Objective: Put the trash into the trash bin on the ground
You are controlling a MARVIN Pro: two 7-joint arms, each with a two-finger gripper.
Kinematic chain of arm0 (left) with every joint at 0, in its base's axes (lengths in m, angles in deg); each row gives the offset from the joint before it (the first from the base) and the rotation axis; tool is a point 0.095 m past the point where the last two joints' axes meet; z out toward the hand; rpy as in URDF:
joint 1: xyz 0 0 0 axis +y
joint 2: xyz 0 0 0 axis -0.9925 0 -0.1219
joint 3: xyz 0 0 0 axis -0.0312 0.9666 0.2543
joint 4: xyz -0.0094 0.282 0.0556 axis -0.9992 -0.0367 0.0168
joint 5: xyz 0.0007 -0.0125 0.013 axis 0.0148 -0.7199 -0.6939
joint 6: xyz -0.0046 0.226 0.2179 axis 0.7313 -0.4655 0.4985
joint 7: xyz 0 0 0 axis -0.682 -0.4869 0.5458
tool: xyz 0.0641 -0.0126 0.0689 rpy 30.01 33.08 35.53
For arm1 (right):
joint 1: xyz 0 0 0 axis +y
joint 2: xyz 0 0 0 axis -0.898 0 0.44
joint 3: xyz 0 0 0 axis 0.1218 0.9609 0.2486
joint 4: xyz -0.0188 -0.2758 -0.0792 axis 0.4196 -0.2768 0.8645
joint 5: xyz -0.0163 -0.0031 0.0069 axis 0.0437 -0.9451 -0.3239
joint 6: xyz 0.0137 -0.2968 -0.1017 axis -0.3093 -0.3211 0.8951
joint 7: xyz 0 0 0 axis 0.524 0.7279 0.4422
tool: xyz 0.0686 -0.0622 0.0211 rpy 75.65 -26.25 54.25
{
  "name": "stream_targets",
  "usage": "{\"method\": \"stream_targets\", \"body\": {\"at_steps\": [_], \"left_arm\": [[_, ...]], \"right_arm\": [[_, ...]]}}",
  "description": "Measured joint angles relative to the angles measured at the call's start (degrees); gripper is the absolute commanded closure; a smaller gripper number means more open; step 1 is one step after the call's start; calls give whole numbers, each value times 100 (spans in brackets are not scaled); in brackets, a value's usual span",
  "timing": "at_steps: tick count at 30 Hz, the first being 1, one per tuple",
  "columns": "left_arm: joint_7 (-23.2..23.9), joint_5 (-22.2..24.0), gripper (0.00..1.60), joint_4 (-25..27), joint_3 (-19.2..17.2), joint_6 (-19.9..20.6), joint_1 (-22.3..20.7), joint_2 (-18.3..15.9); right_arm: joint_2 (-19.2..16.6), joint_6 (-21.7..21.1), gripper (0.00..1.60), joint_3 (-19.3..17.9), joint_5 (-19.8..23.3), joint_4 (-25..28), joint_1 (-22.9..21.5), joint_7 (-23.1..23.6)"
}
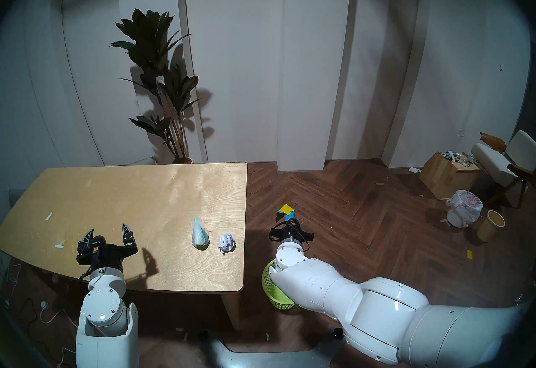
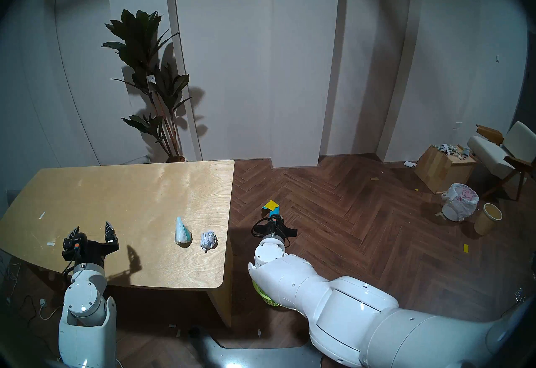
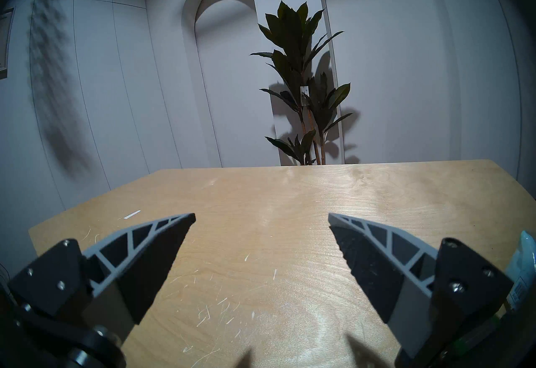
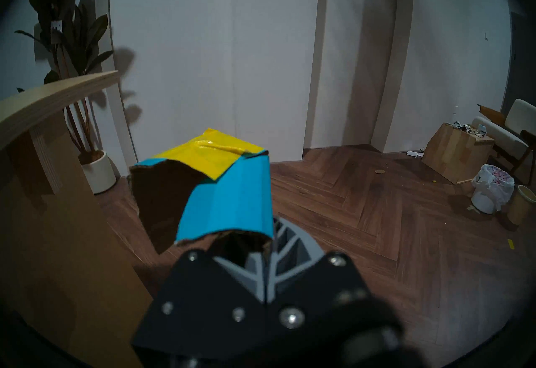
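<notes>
Beyond the bench's (image 1: pixel 116 199) right edge, over the wooden floor (image 1: pixel 362 213), the right pincer (image 4: pixel 265 245) is clenched on the torn cardboard box (image 4: pixel 220 184), carried clear of the bench, likely for dropping into the lime-green trash bin (image 1: pixel 271 286), which stands on the floor under that arm, near the bench's front right corner. Near the right edge, the cone-shaped wrapper (image 1: pixel 199 233) and the paper ball (image 1: pixel 226 241) wait side by side, while the left pincer (image 1: pixel 108 235) hangs released over the front left, holding nothing.
</notes>
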Motion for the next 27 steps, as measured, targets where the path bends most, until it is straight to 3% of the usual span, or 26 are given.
{"method": "stream_targets", "body": {"at_steps": [22, 23, 24, 27], "left_arm": [[7, -4, 0, 1, -3, 0, -3, 1], [8, -4, 0, 1, -3, 0, -3, 1], [8, -4, 0, 1, -3, 0, -3, 1], [9, -5, 0, 1, -4, 0, -3, 2]], "right_arm": [[480, 259, 160, -160, 167, -1033, -287, 541], [491, 267, 132, -162, 169, -1059, -291, 554], [502, 276, 114, -164, 169, -1086, -295, 570], [530, 298, 84, -168, 170, -1152, -301, 611]]}}
